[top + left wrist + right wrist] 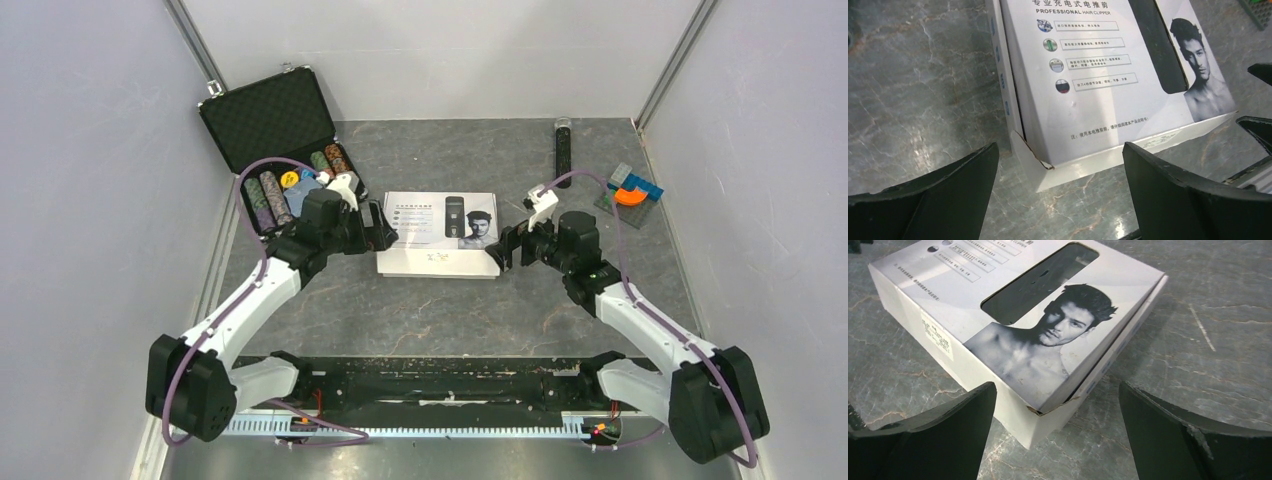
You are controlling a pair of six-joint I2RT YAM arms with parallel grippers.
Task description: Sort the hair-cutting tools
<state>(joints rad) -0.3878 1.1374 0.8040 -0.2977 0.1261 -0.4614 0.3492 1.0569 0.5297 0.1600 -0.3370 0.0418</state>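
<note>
Mid-desk (450, 320), the white box (440, 235) lies flat and shut, and that's where your task's things are, as far as can be seen. The clipper (1033, 287) shows only as a dark slab in the lid's window. I'd judge it's the real tool inside, but it's hard to be sure. No combs in sight in any view; likely inside the box too, can't tell.

Your left claw (382, 226) sits at the box's left end, jaws wide, holding nothing. Your right claw (505, 248) sits at the right end, also wide and empty. In both wrist views a box corner lies between the fingers, not touched as far as can be seen. The end flap (1118, 340) on the right looks slightly sprung at the corner, but the lid is closed.

Progress: basically zero. Nothing is out of the box and nothing is sorted. Left to do, by my guess: open the box, take out the clipper and combs, and lay them out by kind.

Not yours: the open case (275, 120) with chips (270, 195) far left, the stick (562, 150) at the back, the blocks (632, 190) far right.
</note>
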